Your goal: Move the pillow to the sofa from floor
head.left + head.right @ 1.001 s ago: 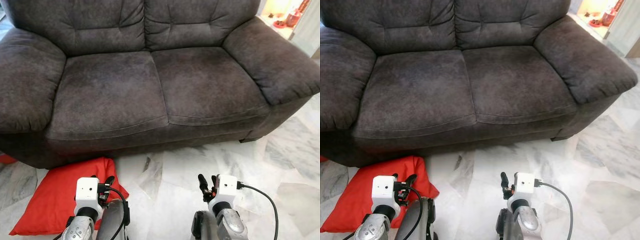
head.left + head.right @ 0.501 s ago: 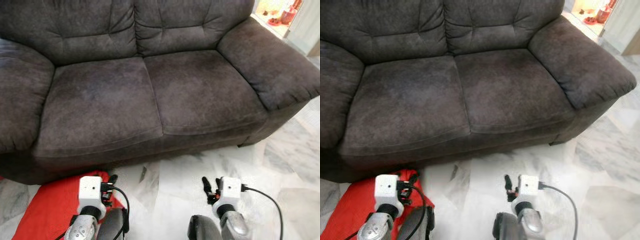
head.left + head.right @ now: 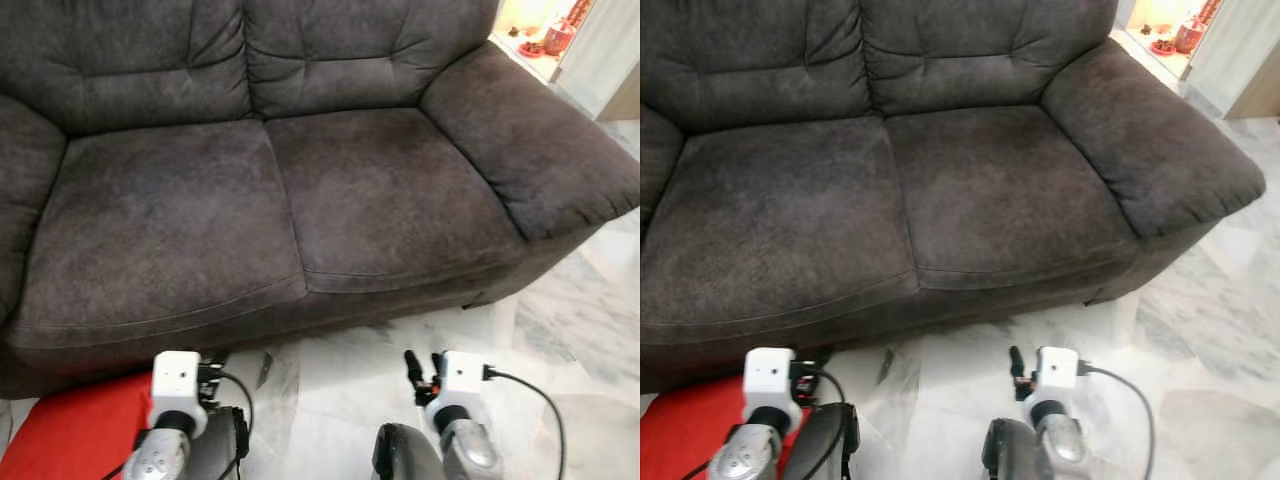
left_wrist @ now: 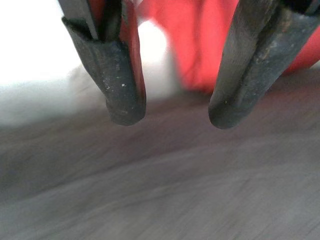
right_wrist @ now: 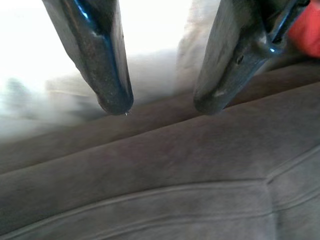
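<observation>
pillow (image 3: 75, 432): red, flat on the floor at the foot of the sofa's left end, partly cut off by the frame edge and by my left arm. not yet lifted.
sofa (image 3: 290, 190): dark grey two-seater, both seat cushions bare, so i can drop the pillow on either one.
floor (image 3: 560, 320): pale marble, looks smooth; i'd expect the pillow to slide on it if i only nudge.
left gripper (image 4: 167, 107): fingers apart with a clear gap, holding nothing. it hangs over the pillow's right edge, the red cloth visible between the fingers and the sofa front just beyond.
right gripper (image 5: 157, 102): fingers apart too, nothing between them. it hangs over bare floor in front of the right seat, well apart from the pillow.
handling: my guess is light, soft and floppy. a pinch in the middle would just bunch the cover, so i'd take a corner or the near edge with the left, deep enough to catch stuffing, and bring the right across to the far edge if it sags.
containers: none here; the sofa seat is the only place to receive it.
</observation>
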Controlling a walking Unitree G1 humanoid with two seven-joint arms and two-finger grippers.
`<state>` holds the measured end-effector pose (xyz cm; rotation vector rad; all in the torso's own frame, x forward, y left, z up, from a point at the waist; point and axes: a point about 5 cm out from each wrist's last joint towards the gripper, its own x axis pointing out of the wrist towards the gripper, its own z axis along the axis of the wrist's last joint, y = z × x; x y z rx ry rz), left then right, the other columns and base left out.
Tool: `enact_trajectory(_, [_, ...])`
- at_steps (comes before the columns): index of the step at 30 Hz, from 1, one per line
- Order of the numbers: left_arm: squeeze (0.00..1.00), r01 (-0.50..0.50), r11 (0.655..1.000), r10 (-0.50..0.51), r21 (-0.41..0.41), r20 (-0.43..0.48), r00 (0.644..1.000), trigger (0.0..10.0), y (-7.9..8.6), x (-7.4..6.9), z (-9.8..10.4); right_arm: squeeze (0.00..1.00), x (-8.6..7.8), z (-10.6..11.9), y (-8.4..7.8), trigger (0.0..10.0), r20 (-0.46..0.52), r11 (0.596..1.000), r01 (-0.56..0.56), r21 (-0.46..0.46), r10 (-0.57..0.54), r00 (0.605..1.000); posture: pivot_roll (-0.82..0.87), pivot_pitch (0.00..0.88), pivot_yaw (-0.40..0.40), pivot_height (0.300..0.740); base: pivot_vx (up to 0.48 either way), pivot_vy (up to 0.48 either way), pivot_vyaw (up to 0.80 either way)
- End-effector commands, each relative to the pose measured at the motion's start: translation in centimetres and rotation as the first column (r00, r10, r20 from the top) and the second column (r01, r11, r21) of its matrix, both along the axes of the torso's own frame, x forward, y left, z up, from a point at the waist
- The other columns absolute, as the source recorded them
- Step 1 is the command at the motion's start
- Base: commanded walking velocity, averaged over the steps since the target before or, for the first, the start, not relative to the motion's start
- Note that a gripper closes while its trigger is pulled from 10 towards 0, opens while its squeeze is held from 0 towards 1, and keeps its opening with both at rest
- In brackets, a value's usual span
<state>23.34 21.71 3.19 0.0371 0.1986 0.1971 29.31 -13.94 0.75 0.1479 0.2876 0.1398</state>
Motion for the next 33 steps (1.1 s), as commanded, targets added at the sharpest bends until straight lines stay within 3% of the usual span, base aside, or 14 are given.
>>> enact_trajectory(1, [0.0,-0.106,0.993,0.099,-0.05,-0.129,0.987,10.0,0.7,-1.8,-2.3,0.0,-0.8,-0.9,-1.3,10.0,-0.035,0.999,0.03,-0.017,-0.031,0.999,0.18,0.232,-0.006,0.544,0.0,0.0,0.0])
enact_trajectory(2, [0.0,-0.106,0.993,0.099,-0.05,-0.129,0.987,10.0,0.7,-1.8,-2.3,0.0,-0.8,-0.9,-1.3,10.0,-0.035,0.999,0.03,-0.017,-0.031,0.999,0.18,0.232,-0.006,0.544,0.0,0.0,0.0])
enact_trajectory(3, [0.0,-0.212,0.975,0.192,-0.061,-0.239,0.952,10.0,1.7,-3.3,-3.9,0.0,-0.9,-0.9,-1.3,10.0,-0.037,0.999,0.031,-0.016,-0.032,0.999,0.18,0.233,-0.007,0.544,0.0,0.0,0.0])
enact_trajectory(4, [0.0,-0.244,0.968,0.218,-0.058,-0.284,0.934,10.0,2.1,-3.8,-4.6,0.0,-0.9,-0.9,-1.3,10.0,-0.038,0.999,0.031,-0.016,-0.032,0.999,0.18,0.233,-0.007,0.544,0.0,0.0,0.0])
enact_trajectory(10, [0.0,-0.387,0.913,0.298,-0.129,-0.434,0.85,10.0,3.0,-6.2,-7.1,0.0,-0.9,-0.9,-1.2,10.0,-0.041,0.999,0.028,-0.016,-0.029,0.999,0.18,0.231,-0.008,0.544,0.0,0.0,0.0])
enact_trajectory(15, [0.0,-0.534,0.844,0.422,-0.052,-0.551,0.72,10.0,4.8,-9.1,-9.2,0.0,-0.8,-0.9,-1.2,10.0,-0.038,1.0,0.026,-0.017,-0.027,0.999,0.17,0.231,-0.011,0.544,0.0,0.0,0.0])
enact_trajectory(16, [0.0,-0.534,0.844,0.422,-0.052,-0.551,0.72,10.0,4.8,-9.1,-9.2,0.0,-0.8,-0.9,-1.2,10.0,-0.038,1.0,0.026,-0.017,-0.027,0.999,0.17,0.231,-0.011,0.544,0.0,0.0,0.0])
enact_trajectory(18, [0.0,-0.567,0.824,0.446,-0.025,-0.589,0.674,10.0,5.3,-10.2,-9.8,0.0,-0.8,-0.9,-1.2,10.0,-0.037,1.0,0.026,-0.016,-0.027,0.999,0.17,0.233,-0.015,0.544,0.0,0.0,0.0])
enact_trajectory(20, [0.0,-0.569,0.822,0.443,-0.025,-0.6,0.666,10.0,5.3,-10.4,-10.0,0.0,-0.8,-0.9,-1.2,10.0,-0.037,1.0,0.025,-0.017,-0.026,0.999,0.18,0.234,-0.017,0.544,0.0,0.0,0.0])
enact_trajectory(21, [0.0,-0.575,0.818,0.428,-0.025,-0.641,0.637,10.0,5.1,-11.1,-10.7,0.0,-0.8,-0.8,-1.2,10.0,-0.038,1.0,0.023,-0.017,-0.024,0.999,0.17,0.235,-0.018,0.544,0.0,0.0,0.0])
enact_trajectory(26, [0.0,-0.535,0.844,0.37,-0.035,-0.683,0.629,10.0,4.4,-11.6,-11.7,0.0,-0.8,-0.8,-1.2,10.0,-0.036,1.0,0.017,-0.017,-0.018,0.999,0.16,0.247,-0.028,0.544,0.0,0.0,0.0])
enact_trajectory(29, [0.01,-0.606,0.786,0.394,-0.12,-0.658,0.642,10.0,4.2,-11.3,-11.8,0.0,-0.8,-0.9,-1.2,10.0,-0.04,0.999,0.007,-0.032,-0.008,0.999,0.15,0.252,-0.031,0.544,0.0,0.0,0.0])
enact_trajectory(30, [0.0,-0.617,0.769,0.404,-0.167,-0.622,0.671,10.0,4.4,-10.6,-11.5,0.0,-0.8,-0.9,-1.2,10.0,-0.039,0.999,-0.003,-0.038,0.002,0.999,0.15,0.255,-0.033,0.544,0.0,0.0,0.0])
enact_trajectory(33, [0.0,-0.601,0.773,0.411,-0.203,-0.561,0.718,10.0,4.7,-9.7,-10.9,0.0,-0.9,-0.9,-1.2,10.0,-0.042,0.999,-0.017,-0.037,0.016,0.999,0.15,0.258,-0.035,0.544,0.0,0.0,0.0])
